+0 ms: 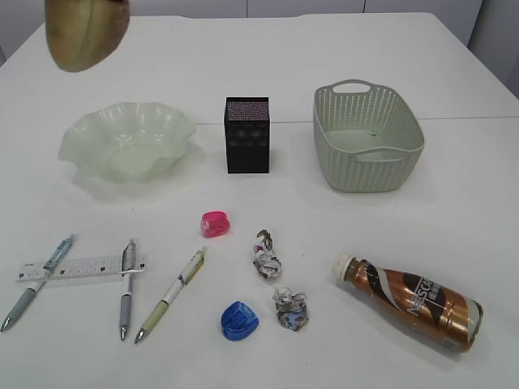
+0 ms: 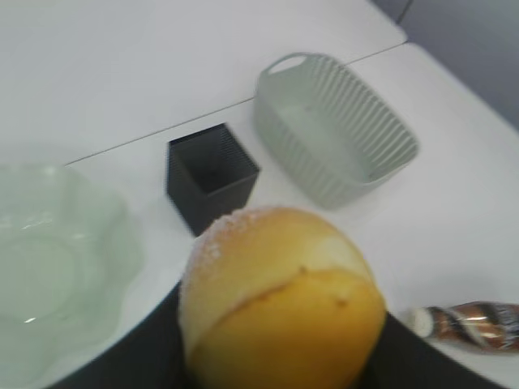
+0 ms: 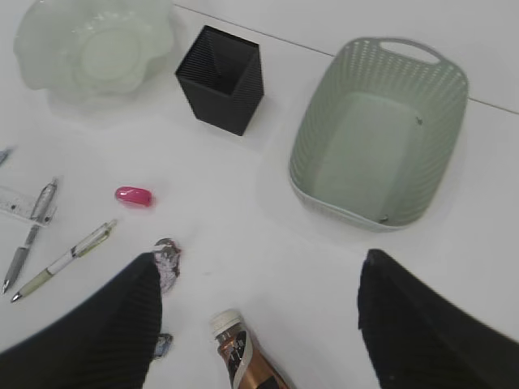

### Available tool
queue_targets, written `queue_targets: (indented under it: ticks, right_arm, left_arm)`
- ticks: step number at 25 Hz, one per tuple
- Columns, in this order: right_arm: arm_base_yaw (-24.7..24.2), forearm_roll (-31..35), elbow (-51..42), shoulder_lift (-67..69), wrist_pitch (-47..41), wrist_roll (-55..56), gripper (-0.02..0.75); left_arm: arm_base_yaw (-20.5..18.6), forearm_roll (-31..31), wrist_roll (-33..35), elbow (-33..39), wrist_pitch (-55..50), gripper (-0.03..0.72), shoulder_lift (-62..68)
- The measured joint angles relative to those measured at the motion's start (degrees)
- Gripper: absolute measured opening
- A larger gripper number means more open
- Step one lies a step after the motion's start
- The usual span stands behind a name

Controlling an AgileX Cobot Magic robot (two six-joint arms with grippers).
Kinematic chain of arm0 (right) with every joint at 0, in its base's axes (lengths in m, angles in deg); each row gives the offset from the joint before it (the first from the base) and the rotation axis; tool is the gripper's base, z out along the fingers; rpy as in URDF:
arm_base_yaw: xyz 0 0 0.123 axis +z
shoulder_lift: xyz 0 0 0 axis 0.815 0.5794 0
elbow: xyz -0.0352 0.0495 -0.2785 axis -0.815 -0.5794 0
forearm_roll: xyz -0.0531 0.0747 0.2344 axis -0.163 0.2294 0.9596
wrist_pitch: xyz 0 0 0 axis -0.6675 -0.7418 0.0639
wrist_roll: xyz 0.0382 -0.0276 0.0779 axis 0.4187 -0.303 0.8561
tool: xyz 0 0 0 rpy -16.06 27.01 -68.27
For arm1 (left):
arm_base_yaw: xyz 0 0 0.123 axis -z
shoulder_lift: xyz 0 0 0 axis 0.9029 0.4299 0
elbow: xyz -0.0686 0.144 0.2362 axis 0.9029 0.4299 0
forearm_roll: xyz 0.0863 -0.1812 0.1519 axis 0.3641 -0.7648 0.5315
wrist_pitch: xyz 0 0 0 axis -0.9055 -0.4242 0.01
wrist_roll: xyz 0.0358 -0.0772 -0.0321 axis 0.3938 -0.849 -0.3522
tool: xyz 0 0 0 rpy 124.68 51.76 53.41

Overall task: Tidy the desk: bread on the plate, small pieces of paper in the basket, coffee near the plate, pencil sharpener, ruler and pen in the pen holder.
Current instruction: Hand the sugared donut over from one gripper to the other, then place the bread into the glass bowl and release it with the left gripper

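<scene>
My left gripper (image 2: 276, 348) is shut on a round yellow bread roll (image 2: 280, 292). It holds the roll high at the top left of the exterior view (image 1: 85, 32), nearer the camera than the pale green wavy plate (image 1: 81, 134). My right gripper (image 3: 255, 324) is open and empty above the brown coffee bottle (image 3: 243, 356), which lies on its side (image 1: 409, 300). The black pen holder (image 1: 247, 135) and the green basket (image 1: 405, 138) stand at the back. Two crumpled papers (image 1: 265, 255) (image 1: 291, 309), a pink sharpener (image 1: 215, 224), a blue sharpener (image 1: 238, 320), a ruler (image 1: 81, 268) and three pens (image 1: 127, 288) lie in front.
The white table has a seam running across behind the plate and under the basket. The right arm is out of the exterior view.
</scene>
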Motion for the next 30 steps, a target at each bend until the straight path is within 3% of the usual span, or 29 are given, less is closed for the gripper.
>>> queue_targets:
  ticks: [3,8,11,20,30]
  right_arm:
    - [0.00,-3.38,0.00,0.00,-0.09,5.22,0.582]
    - [0.00,-4.76,0.00,0.00,-0.09,8.85,0.582]
    - [0.00,-5.14,0.00,0.00,-0.12,9.06,0.582]
    - [0.00,-12.39,0.00,0.00,-0.12,9.22,0.581]
    - [0.00,-13.23,0.00,0.00,-0.12,9.22,0.581]
  left_arm:
    - [-1.05,11.97,-6.71,0.00,0.00,0.260,0.34]
    - [-4.22,32.12,-26.64,0.00,-0.59,0.260,2.90]
    - [-4.76,39.71,-33.20,0.00,-0.84,0.260,5.20]
    - [-4.76,38.38,-35.48,0.00,11.03,0.263,14.26]
    - [-4.42,37.06,-35.57,0.00,31.51,0.267,24.79]
